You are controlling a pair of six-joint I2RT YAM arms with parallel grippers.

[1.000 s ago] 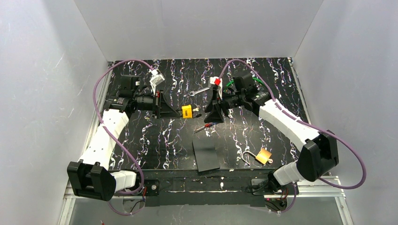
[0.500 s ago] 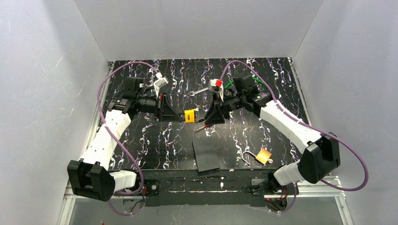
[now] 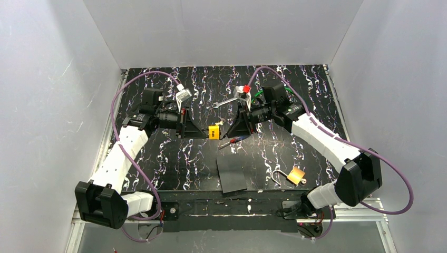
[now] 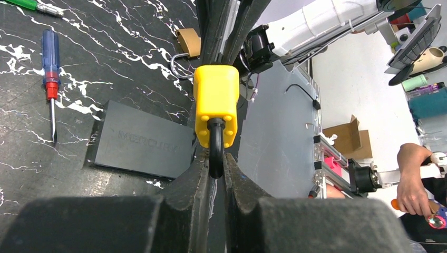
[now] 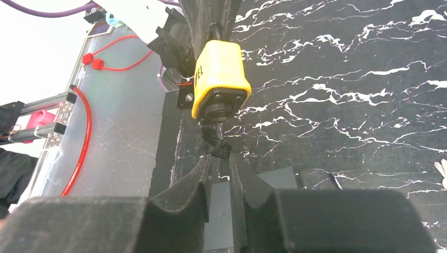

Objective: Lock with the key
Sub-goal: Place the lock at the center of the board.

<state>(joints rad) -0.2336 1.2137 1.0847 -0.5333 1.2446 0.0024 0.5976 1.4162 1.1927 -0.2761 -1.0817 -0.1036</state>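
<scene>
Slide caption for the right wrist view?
The key sits in the yellow padlock; the right end effector lines up on it.

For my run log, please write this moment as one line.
left gripper: shut on yellow padlock | right gripper: at key, grip unclear | key: seated in padlock

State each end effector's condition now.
Left end effector: closed on the shackle of the yellow padlock.
Right end effector: jaws narrow around the key; grip cannot be told.

Yellow padlock [image 4: 216,103]: black shackle pinched in left gripper [image 4: 215,161].
Dark box [image 4: 142,139]: in front of padlock, slightly to its right.
Screwdriver [image 4: 51,79]: just right of padlock.
</scene>
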